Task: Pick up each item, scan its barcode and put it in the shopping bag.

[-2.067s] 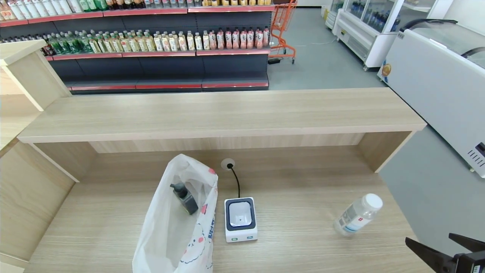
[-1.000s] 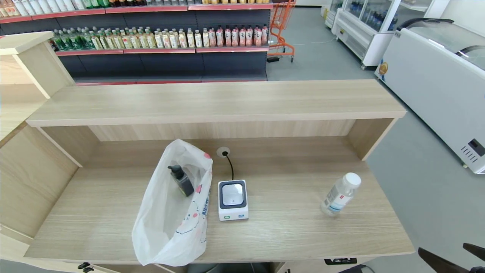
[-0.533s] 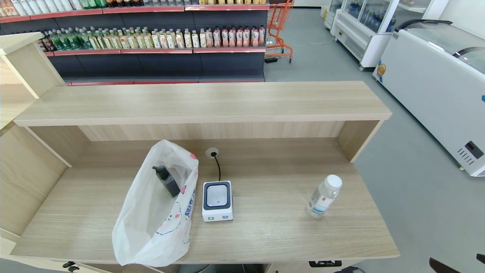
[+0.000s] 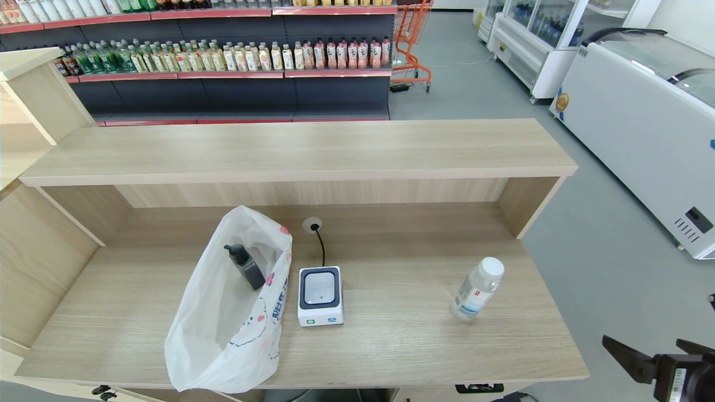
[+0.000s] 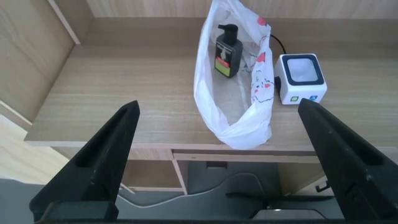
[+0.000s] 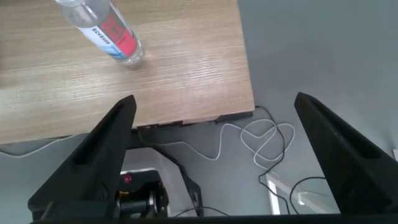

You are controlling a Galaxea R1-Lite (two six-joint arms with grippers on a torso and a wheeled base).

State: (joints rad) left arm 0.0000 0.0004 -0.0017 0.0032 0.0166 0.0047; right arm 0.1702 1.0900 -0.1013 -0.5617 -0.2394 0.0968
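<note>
A clear bottle [image 4: 477,288] with a white cap and a red-and-white label stands near the right end of the wooden counter [image 4: 391,346]; the right wrist view also catches this bottle [image 6: 102,31]. A white shopping bag [image 4: 226,312] gapes open left of the white barcode scanner [image 4: 320,295]. A dark pump bottle [image 4: 246,267] leans inside the bag. My right gripper [image 4: 642,341] hangs open and empty off the counter's front right corner, below and right of the clear bottle. In the left wrist view my left gripper [image 5: 217,162] is open before the counter's front edge, facing the bag [image 5: 239,81].
A raised wooden ledge [image 4: 301,151] runs along the counter's far side, with side panels at both ends. The scanner's black cable [image 4: 319,243] runs to a hole in the counter. Shelves of drinks, an orange cart and white freezers stand beyond. Loose cables [image 6: 261,140] lie on the floor.
The head view has pulled back and shifted, so the whole counter shows higher and smaller. Since half a second ago the right gripper has come further into view in the lower right corner; bottle, bag and scanner stay put.
</note>
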